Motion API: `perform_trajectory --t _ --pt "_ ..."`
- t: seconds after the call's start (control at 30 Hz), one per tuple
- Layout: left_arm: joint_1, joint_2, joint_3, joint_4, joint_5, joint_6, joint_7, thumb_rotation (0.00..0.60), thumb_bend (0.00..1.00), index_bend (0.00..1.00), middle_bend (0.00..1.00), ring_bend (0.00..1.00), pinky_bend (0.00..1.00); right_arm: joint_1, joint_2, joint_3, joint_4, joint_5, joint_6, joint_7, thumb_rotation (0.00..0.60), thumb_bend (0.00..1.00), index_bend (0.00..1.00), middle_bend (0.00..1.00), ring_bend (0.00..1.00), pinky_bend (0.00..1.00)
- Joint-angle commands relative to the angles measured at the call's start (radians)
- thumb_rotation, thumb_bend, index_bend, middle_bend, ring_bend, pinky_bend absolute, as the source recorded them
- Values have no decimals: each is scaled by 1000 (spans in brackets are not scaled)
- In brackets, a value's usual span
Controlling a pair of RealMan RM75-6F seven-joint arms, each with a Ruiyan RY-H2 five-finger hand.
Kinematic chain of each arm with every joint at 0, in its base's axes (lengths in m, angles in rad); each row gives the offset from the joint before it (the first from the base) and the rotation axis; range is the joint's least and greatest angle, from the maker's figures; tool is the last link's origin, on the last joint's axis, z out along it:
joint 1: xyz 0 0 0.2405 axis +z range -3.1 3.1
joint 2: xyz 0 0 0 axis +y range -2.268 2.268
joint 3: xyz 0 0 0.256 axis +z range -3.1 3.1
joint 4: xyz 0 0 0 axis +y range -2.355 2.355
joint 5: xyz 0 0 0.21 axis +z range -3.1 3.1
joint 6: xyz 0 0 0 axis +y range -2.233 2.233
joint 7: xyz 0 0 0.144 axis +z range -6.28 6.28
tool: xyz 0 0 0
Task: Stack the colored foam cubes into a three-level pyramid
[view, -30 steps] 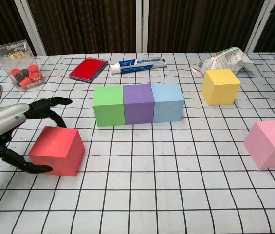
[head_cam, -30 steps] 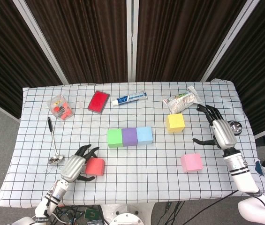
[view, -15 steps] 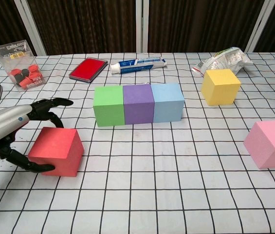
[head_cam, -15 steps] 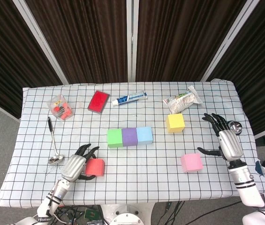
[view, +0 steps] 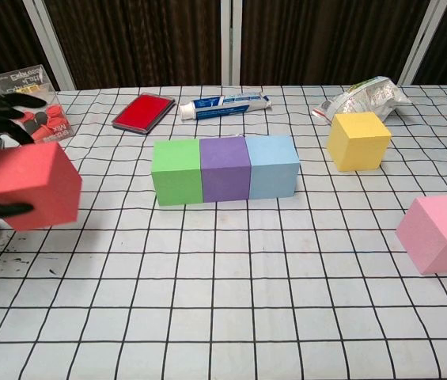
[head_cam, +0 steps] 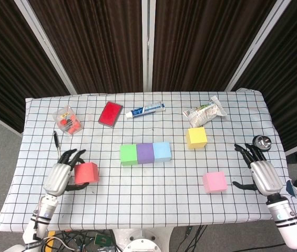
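A checked tablecloth [head_cam: 153, 189] covers a table seen from above and from the robot's chest. Nearest, at the left front, the left hand [head_cam: 60, 176] grips a red foam cube [view: 32, 186] between dark fingers [view: 0, 111], lifted off the cloth. At the right front edge, the right hand [head_cam: 263, 174] holds nothing, its fingers spread apart. Just beside it, toward the middle, a pink cube [head_cam: 214, 181] sits alone on the cloth. Further back, at the centre, a green cube [head_cam: 129, 155], a purple cube [head_cam: 145, 153] and a light blue cube [head_cam: 162, 150] touch in one row. A yellow cube [head_cam: 196, 137] stands apart to their right. Along the far edge lie a clear box of small red pieces [head_cam: 68, 120], a flat red case [head_cam: 110, 113], a toothpaste tube [head_cam: 145, 109] and a crumpled plastic packet [head_cam: 204, 111]
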Motion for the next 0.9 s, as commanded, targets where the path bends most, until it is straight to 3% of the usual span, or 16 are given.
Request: perform_trajectory --t 0.03,0.33,0.6,0.9 --pt "22 38 -27 -31 -29 35 -13 600 167 108 470 93 106 -13 11 -31 -7 4 -40 -67 600 0 0 112 0 0" --pt "34 61 -44 -51 -55 47 -35 600 148 106 470 94 106 -12 -59 -49 53 22 -108 -188 600 0 0 65 0 0" --pt "33 44 -45 -42 -56 46 -33 600 136 104 467 94 105 8 -162 -50 186 -24 -128 -202 600 0 0 93 0 0" --pt "35 45 -49 -40 -64 44 -38 600 135 104 465 93 105 40 -249 -44 291 -89 -116 -37 600 0 0 222 0 0"
